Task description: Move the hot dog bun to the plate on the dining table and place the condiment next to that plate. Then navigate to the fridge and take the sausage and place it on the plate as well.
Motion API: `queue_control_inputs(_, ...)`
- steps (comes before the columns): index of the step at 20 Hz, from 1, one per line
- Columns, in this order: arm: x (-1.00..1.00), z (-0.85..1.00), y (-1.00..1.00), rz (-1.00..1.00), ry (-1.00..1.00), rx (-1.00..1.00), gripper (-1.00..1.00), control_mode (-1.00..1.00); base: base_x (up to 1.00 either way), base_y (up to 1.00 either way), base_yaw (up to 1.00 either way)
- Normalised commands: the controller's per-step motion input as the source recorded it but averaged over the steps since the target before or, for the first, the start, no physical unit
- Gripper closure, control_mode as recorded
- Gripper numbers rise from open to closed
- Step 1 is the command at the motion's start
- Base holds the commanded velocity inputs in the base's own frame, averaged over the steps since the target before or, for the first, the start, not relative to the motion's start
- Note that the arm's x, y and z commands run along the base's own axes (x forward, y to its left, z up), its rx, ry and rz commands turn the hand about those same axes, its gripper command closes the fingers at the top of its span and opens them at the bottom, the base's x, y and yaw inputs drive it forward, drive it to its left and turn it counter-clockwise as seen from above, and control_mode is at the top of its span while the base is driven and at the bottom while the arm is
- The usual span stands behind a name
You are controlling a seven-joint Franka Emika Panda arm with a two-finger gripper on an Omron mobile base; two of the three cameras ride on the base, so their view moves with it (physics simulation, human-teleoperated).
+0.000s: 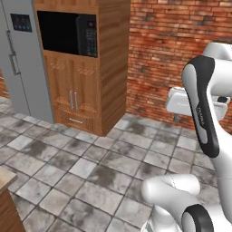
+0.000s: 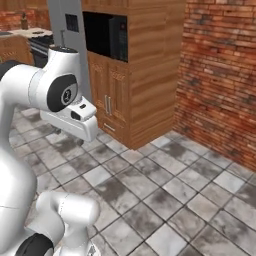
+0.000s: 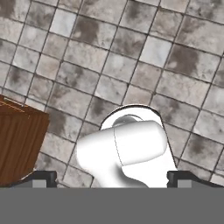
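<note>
end effector: the two-finger end effector hangs over the floor; its two dark tips stand at opposite sides of the hand view, spread fully apart with nothing between them; it carries nothing

floor below: grey mottled stone floor tiles lie under the hand; a brown wooden corner sits at the left of the hand view; what piece of furniture it belongs to I cannot tell

arm: the white arm with dark joints is folded up close to the base, not reaching toward anything

middle distance: a tall wooden cabinet with a black microwave set into it stands ahead across open floor, against the red brick wall

fridge: the tall grey steel fridge with long vertical handles and a small dark display panel stands just beside the cabinet, on its left; its doors look shut

bearing: the fridge lies ahead and to the left of the end effector, well apart; judging by this, the base must drive forward-left before the single arm can reach the handle
</note>
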Motion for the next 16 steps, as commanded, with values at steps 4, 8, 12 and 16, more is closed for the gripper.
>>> queue_control_inputs(4, 0.0, 0.0, 0.0, 0.0, 0.0, 0.0, -1.0, 1.0, 1.0, -0.05, 0.14)
queue_control_inputs(8, 0.0, 0.0, 0.0, 0.0, 0.0, 0.0, -1.0, 1.0, 1.0, 0.01, 0.02)
queue_control_inputs(12, 0.0, 0.0, 0.0, 0.0, 0.0, 0.0, -1.0, 1.0, 1.0, 0.18, -0.01)
queue_control_inputs(16, 0.0, 0.0, 0.0, 0.0, 0.0, 0.0, -1.0, 1.0, 1.0, 0.28, -0.09)
